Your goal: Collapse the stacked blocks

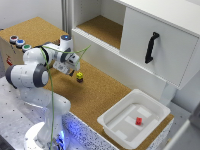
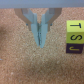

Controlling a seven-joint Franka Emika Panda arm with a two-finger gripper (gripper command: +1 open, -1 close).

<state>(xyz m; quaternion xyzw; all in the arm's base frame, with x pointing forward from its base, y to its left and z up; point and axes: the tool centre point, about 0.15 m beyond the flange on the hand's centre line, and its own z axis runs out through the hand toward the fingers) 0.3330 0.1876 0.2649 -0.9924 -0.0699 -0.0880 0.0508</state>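
Fingers (image 2: 41,31) of the gripper (image 2: 41,42) sit pressed together, holding nothing, just beside the still upright stacked blocks (image 2: 74,36) on the cork tabletop (image 1: 95,95).

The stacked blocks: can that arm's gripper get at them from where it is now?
Probably yes. The gripper sits right beside the stacked blocks, jaws closed, with only bare cork around them and nothing between.
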